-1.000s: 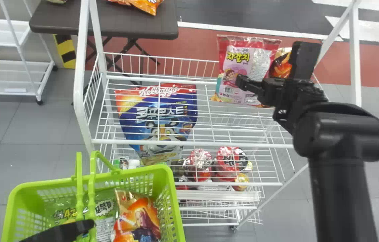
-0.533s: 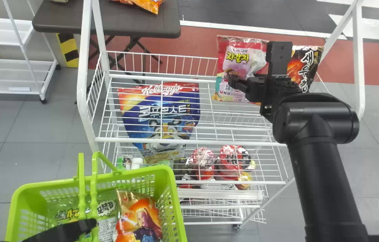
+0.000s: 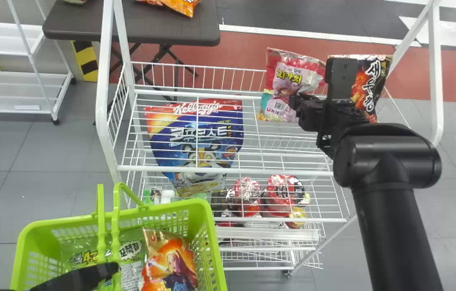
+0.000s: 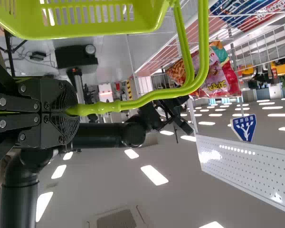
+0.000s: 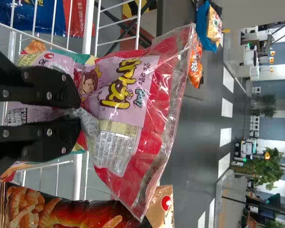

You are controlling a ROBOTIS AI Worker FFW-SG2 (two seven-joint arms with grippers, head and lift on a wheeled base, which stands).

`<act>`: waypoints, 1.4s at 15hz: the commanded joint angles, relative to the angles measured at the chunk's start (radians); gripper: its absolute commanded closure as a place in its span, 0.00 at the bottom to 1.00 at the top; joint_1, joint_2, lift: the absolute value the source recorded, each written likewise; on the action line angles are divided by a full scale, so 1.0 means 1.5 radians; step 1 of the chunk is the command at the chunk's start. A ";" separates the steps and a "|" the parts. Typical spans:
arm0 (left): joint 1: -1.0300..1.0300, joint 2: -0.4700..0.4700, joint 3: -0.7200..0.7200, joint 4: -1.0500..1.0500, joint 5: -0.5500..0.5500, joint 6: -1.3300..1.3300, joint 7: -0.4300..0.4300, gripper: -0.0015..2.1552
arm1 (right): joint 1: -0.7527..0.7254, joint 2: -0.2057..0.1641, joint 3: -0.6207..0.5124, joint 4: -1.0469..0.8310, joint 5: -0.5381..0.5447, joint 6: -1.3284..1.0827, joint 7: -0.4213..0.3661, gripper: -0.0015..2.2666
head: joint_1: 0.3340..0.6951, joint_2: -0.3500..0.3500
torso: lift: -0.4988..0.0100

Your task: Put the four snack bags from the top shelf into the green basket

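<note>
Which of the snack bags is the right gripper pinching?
The red-and-pink bag, its middle squeezed in the right gripper. The black-and-orange bag beside it is ungripped; the green bag and orange bag lie in the green basket.

On my feeds the scene comes through bright and fairly even, lit by ceiling lights [image 4: 154, 175] that burn out to plain white in the left wrist view, with glare patches on the perforated panel [image 4: 247, 164]. I catch highlights along the creased film of the pink snack bag [image 5: 156, 118] and glints on the foil-topped cups [image 3: 282, 188].
</note>
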 commanded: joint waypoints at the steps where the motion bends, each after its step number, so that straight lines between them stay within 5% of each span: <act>1: 0.001 0.000 0.001 0.002 0.000 0.003 -0.008 0.99 | 0.064 -0.001 -0.005 -0.119 -0.036 0.021 0.007 0.99 | 1.00 0.31 | 0.98; 10: -0.007 0.000 0.001 0.007 -0.001 0.003 -0.008 0.99 | 0.347 -0.008 -0.019 -0.596 -0.233 0.258 0.013 0.99 | 1.00 0.42 | 0.98; 15: -0.010 0.001 0.000 0.006 -0.001 0.003 -0.008 0.99 | 0.412 -0.009 -0.077 -0.708 -0.402 0.571 0.020 0.99 | 1.00 0.56 | 0.98; 21: -0.002 0.000 -0.004 0.001 0.000 0.003 -0.008 0.99 | 0.385 -0.005 -0.044 -0.717 -0.486 0.591 0.006 0.99 | 1.00 0.70 | 0.98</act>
